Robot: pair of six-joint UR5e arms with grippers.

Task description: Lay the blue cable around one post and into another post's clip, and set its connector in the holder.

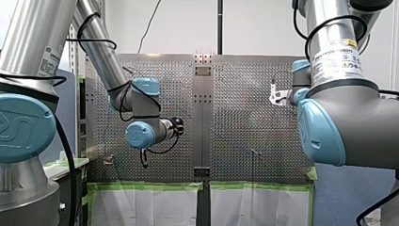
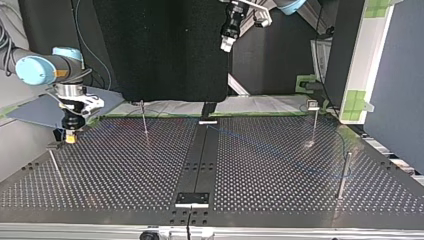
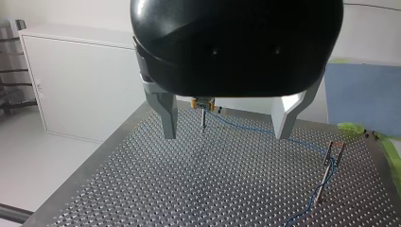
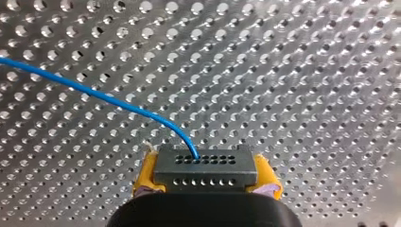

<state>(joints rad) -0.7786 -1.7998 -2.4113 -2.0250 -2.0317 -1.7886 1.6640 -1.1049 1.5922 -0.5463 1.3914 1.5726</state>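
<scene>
Pinches the connector (image 4: pixel 205 170) in the yellow-padded right fingers (image 4: pixel 143 176) low over the table (image 2: pixel 250 175) at nine o'clock in the top view, trails the blue cable (image 4: pixel 94 94) to a clip-topped post (image 3: pixel 327 172), holds the left fingers (image 3: pixel 168 118) wide apart and empty, seemingly leaves the holder step undone.

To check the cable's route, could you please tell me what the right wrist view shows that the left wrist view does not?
Only the right wrist view shows close up the connector clamped between my right arm's yellow-padded fingers, the blue cable leaving it. Only the left wrist view shows my left arm's fingers open and empty, plus a post with the cable running down beside it. Both show the blue cable and the perforated table.
</scene>
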